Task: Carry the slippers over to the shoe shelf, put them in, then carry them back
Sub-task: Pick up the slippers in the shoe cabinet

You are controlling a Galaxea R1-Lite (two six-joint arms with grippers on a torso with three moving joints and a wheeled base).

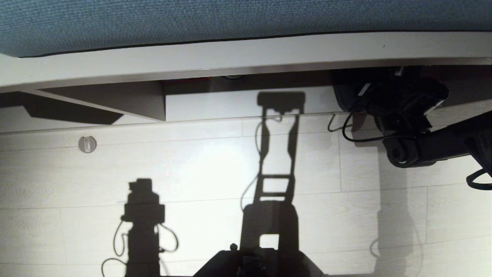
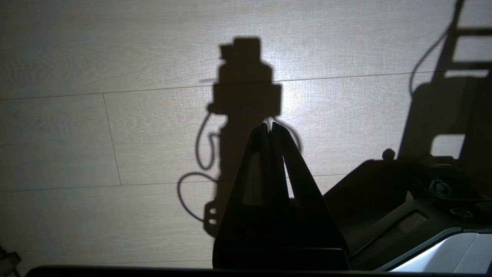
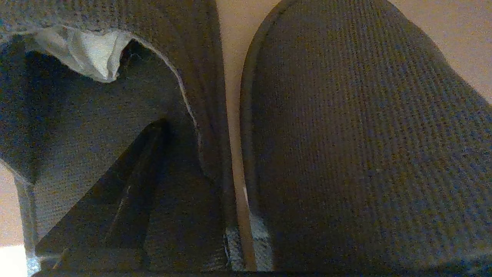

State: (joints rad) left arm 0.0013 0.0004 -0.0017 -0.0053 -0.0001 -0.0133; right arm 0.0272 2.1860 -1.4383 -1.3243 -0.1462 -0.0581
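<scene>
The slippers lie side by side on the floor of the shoe shelf (image 1: 246,54), at its right end. In the right wrist view one slipper (image 3: 96,127) shows its opening with a pale lining. The other slipper (image 3: 365,134) shows its ribbed grey-blue top, and a thin strip of pale wood runs between them. In the head view only a dark slipper edge (image 1: 341,96) shows. My right gripper (image 1: 378,90) reaches into the shelf, open, with one of its dark fingers (image 3: 130,192) inside the first slipper's opening; the other finger is hidden. My left gripper (image 2: 270,125) hangs shut over the floor.
A blue cushion (image 1: 230,19) tops the bench above the shelf. A slanted wooden support (image 1: 115,100) stands at the shelf's left. A round metal disc (image 1: 87,144) sits in the pale plank floor. My base (image 1: 261,263) is at the near edge.
</scene>
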